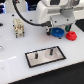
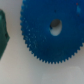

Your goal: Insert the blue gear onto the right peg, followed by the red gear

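Note:
The blue gear lies flat on the white table in the exterior view, partly covered by my gripper, which hangs right over it. In the wrist view the blue gear fills most of the picture, toothed, with a pale centre hole. The red gear lies just to the exterior view's right of it. The grey black-rimmed plate lies nearer the camera, with the taller dark right peg and a shorter pin. I cannot see whether the fingers are open or shut.
A white-and-tan block fixture stands at the exterior view's left. A black cable loops over the table behind it. A dark green shape shows at the edge of the wrist view.

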Controlling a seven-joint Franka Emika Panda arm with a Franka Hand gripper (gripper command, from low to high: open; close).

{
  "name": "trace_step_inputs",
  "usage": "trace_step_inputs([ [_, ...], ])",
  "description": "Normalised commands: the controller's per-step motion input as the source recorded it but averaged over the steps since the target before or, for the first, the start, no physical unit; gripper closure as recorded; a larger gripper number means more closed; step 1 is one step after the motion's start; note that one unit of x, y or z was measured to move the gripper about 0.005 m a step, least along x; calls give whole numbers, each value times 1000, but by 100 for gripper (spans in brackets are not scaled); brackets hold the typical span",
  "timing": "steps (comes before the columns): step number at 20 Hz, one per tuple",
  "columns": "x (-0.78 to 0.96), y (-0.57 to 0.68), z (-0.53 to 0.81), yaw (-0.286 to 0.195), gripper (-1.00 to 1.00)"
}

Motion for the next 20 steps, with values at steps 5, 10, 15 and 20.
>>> trace_step_inputs([
  [5, -121, -2, -87, 0, 100],
  [10, 5, 2, 17, 0, 100],
  [15, 107, 21, 380, 0, 100],
  [20, 281, -16, 553, 0, 100],
])
